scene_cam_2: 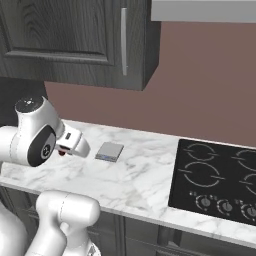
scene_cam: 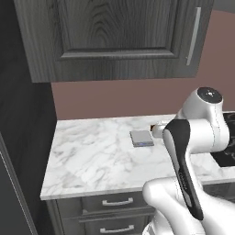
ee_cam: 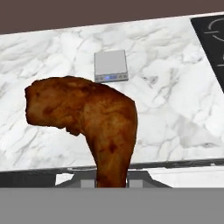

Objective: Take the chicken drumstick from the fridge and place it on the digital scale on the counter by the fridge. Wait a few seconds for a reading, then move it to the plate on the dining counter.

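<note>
My gripper (ee_cam: 111,181) is shut on the chicken drumstick (ee_cam: 87,116), which is dark reddish-brown with its thick end up and its thin end down between the jaws. It hangs above the marble counter (ee_cam: 166,109), short of the digital scale (ee_cam: 111,65). From the base cameras the scale (scene_cam: 141,138) (scene_cam_2: 109,151) lies flat on the counter as a small grey square with nothing on it. The hand (scene_cam_2: 75,142) hovers just beside it, and a bit of the drumstick (scene_cam_2: 62,152) shows under the hand. The fridge, the plate and the dining counter are out of view.
A black cooktop (scene_cam_2: 215,180) is set into the counter right of the scale. Dark wood-grain wall cabinets (scene_cam: 114,36) hang above, over a brown wall. Drawers (scene_cam: 114,202) run below the counter's front edge. A dark tall panel (scene_cam: 23,137) bounds the counter on the left.
</note>
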Available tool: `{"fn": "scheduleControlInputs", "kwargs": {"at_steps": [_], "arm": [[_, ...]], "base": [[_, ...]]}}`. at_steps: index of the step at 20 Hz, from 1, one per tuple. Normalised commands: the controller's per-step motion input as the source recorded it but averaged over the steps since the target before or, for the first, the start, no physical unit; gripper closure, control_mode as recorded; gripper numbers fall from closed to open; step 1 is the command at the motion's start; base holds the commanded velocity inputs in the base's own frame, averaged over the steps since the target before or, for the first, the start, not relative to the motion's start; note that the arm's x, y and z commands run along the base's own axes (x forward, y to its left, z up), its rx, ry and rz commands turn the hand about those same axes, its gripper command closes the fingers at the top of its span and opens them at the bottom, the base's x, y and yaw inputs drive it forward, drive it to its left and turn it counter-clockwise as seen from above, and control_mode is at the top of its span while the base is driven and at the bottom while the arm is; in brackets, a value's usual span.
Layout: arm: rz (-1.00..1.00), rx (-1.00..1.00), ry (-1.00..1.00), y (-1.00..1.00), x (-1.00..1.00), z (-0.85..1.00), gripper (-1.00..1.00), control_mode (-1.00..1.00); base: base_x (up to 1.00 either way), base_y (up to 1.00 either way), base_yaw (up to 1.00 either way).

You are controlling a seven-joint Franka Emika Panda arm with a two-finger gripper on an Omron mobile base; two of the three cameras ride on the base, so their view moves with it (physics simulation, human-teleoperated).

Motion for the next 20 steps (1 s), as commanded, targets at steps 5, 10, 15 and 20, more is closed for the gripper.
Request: {"fn": "scheduleControlInputs", "kwargs": {"at_steps": [5, 10, 15, 20], "arm": [[0.0, 0.0, -0.03, -0.01, 0.82, -0.31, 1.0, -1.0], [0.04, 0.0, 0.04, -0.11, 0.87, 0.0, 1.0, -1.0], [0.05, 0.0, 0.05, -0.03, 0.42, -0.25, 1.0, -1.0], [0.0, 0.0, 0.0, 0.0, 0.05, -0.6, 1.0, -1.0]], "base": [[0.0, 0.0, 0.0], [0.0, 0.0, 0.0], [0.0, 0.0, 0.0], [0.0, 0.0, 0.0]]}}
